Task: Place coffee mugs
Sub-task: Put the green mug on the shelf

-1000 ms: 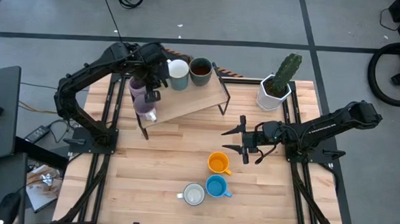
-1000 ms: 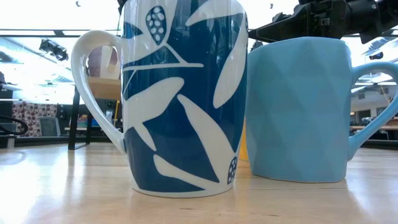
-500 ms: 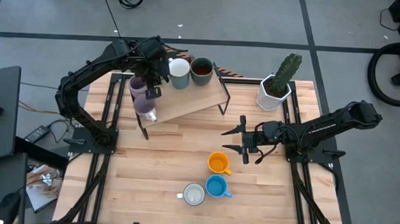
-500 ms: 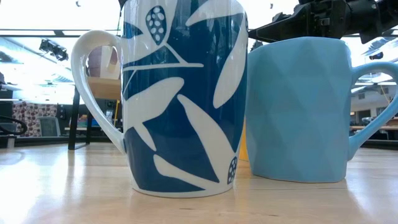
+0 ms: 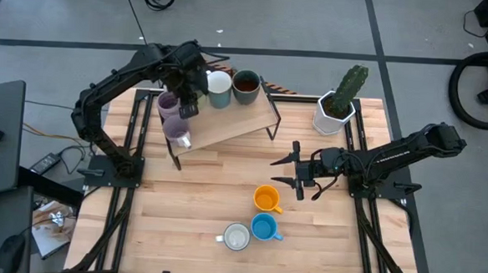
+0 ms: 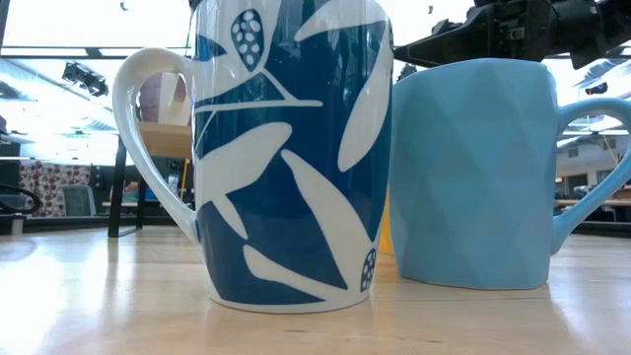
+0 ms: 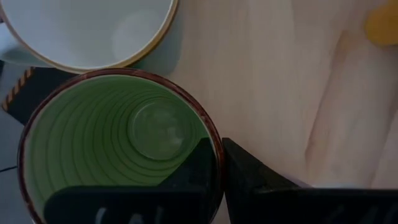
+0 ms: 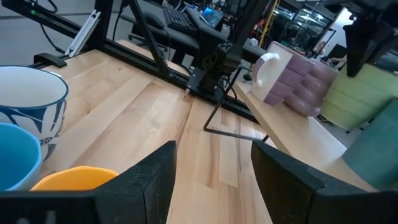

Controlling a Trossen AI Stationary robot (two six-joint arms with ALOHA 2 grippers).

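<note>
Landmark: the raised shelf at the table's far side.

Left gripper: above the shelf's left end, fingers clenched on the rim of the green mug, one finger inside the wall and one outside. The pictures do not settle whether this mug rests on the shelf.

On the shelf: a white mug just beside the green mug, a brown mug to the right of the white one, two purple mugs at the left end.

In front of the shelf, on the table: an orange mug, a blue mug and a blue-and-white leaf mug, grouped close together.

Right gripper: well above the table to the right of the shelf's front, near the orange mug, fingers released and holding nothing.

Cactus pot: right of the shelf.
</note>
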